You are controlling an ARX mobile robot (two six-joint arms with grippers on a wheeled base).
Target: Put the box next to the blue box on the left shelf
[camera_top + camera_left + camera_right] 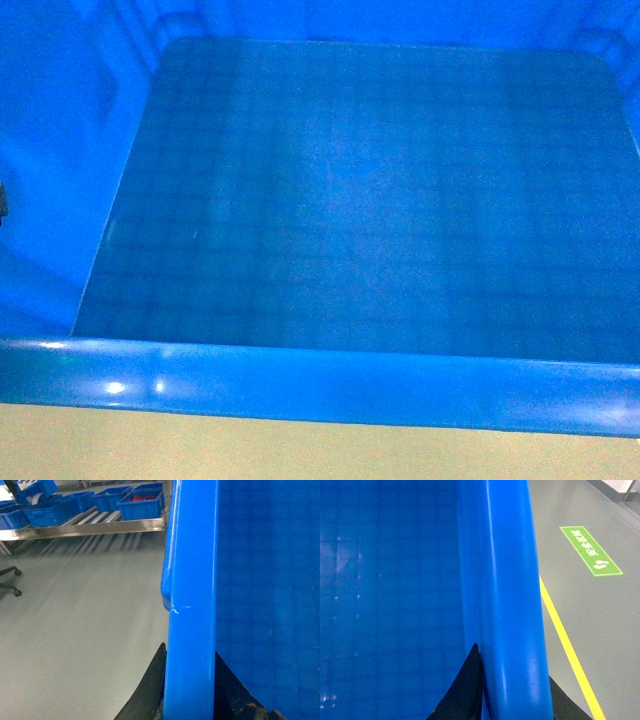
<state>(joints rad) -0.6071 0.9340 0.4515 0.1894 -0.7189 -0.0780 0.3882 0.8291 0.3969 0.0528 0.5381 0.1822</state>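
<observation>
Carrying box [360, 200] between both arms, transport step in hand, placing not yet begun; box fills head view, empty grid floor up, near rim at 6 o'clock above pale floor

Left shelf [95, 522] well apart, at 11 o'clock in left wrist view, rollers carrying other blue boxes [142, 502]

Left tool [187, 695] clamped over left rim; right tool [512, 700] clamped over right rim, dark fingers either side of wall

Yellow floor line [567, 650], green floor sign [591, 550] at 2 o'clock

Next, by judgement: approach shelf, keep box level, set down beside blue box

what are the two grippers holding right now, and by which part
Both hold the box: the left gripper is clamped over its left rim, the right gripper over its right rim, one finger inside and one outside.
</observation>
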